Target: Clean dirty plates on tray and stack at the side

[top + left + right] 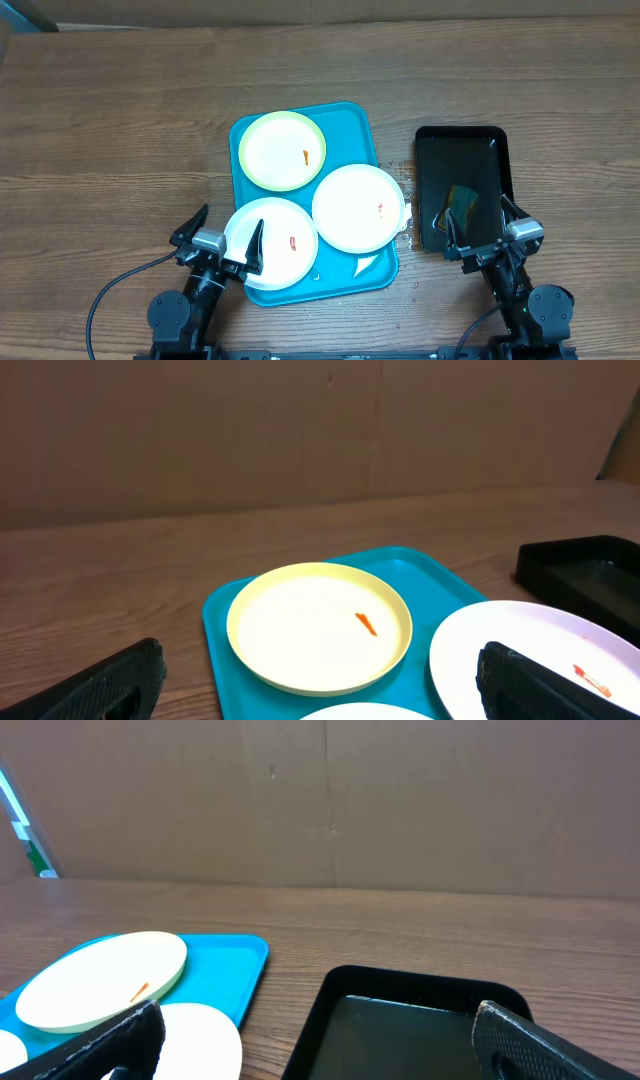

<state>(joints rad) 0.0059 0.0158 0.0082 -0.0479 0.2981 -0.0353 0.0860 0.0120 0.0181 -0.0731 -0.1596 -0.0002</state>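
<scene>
Three dirty plates lie on the turquoise tray (352,126). The pale yellow plate with a green rim (282,150) is at the back left, with an orange smear. A white plate (359,207) sits at the right and overhangs the tray's right rim. Another white plate (274,243) sits at the front left. My left gripper (219,234) is open at the tray's front left corner, one finger over the front left plate. My right gripper (482,233) is open over the near end of the black tray (462,187). The yellow plate also shows in the left wrist view (318,626).
The black tray holds a dark yellow-and-green object (462,201), perhaps a sponge. A small white scrap (366,265) lies on the turquoise tray's front right corner. Bare wooden table (120,140) stretches to the left and behind the trays.
</scene>
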